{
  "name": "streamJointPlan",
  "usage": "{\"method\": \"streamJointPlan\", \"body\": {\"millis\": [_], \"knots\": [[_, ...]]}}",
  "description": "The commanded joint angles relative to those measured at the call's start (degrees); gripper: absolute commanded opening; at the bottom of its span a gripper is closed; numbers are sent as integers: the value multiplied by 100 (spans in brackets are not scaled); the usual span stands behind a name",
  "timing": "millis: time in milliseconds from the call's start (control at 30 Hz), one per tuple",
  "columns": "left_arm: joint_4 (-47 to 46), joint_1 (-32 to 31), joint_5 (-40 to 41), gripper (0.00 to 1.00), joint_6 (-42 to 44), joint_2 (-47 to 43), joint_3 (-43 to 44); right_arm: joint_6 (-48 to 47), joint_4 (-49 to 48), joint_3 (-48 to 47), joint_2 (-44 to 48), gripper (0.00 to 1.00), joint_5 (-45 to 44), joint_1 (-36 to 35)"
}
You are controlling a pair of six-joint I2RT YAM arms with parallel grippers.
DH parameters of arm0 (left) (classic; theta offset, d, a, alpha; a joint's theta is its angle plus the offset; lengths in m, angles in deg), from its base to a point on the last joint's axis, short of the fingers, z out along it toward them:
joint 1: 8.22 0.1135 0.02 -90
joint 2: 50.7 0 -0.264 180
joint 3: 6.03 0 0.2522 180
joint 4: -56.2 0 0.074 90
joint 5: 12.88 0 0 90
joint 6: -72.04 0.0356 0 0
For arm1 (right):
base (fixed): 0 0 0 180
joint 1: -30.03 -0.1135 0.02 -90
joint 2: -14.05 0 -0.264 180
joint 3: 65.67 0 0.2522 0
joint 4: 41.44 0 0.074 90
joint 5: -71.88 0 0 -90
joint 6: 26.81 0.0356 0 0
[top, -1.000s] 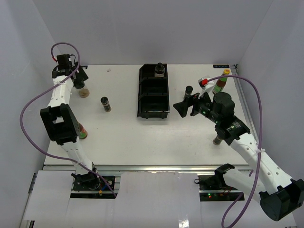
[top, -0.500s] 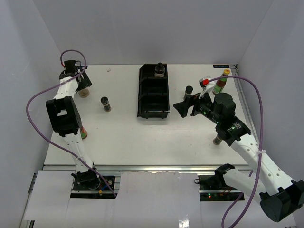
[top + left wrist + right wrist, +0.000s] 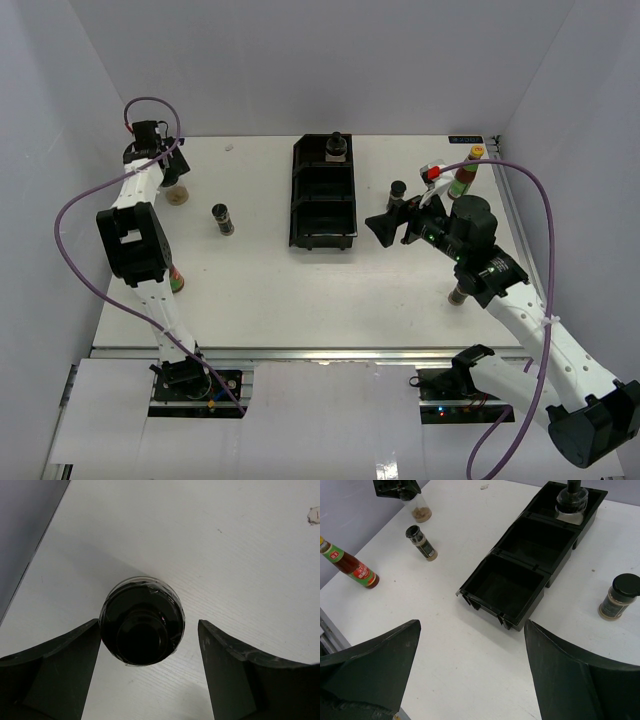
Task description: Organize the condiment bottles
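**Black-capped tan jar stood between wide left jaws**

Far left of white tabletop (image 3: pixel 270 290): short clear jar with black cap and tan contents (image 3: pixel 422 513) stood upright, close to the side wall. Left gripper (image 3: pixel 148 622) hung directly over it, its wrist camera looking straight down on the cap. Jaws stood wide, one finger on each side of the jar. One finger's edge lay just beside the jar's side, and contact could not be told. The other finger was clearly apart. Nothing was clamped.

Right gripper (image 3: pixel 471 625) hovered over bare table to the right of the long black three-compartment tray (image 3: pixel 296 195). Its jaws were spread wide, with nothing between them.

Other bottles noted:
- Short black-capped jar in the tray (image 3: pixel 337 150): upright in the far compartment.
- Small dark jar with black cap (image 3: pixel 222 218): upright on the table, between the tan jar and the tray.
- Black-capped jar with grey-tan contents (image 3: pixel 619 596): upright just right of the tray, near the right gripper.
- Slim red-brown sauce bottle with green label (image 3: pixel 350 564): near left edge of the table, partly hidden behind the left arm in the top view.
- Second slim sauce bottle with yellow cap (image 3: pixel 465 172): upright at far right, close to the right wall.
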Motion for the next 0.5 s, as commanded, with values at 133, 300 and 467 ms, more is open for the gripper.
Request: {"method": "streamJointPlan", "body": {"millis": [133,300,467], "knots": [[-34,-4,81,83,91,115,277,-78,-295,50,189,90,21,-3],[14,-8,71,79,101,167,298,-86,-295,78,235,90,36,1],[5,-16,95,58,131,159,365,-104,-295,120,325,90,-12,-3]]}}
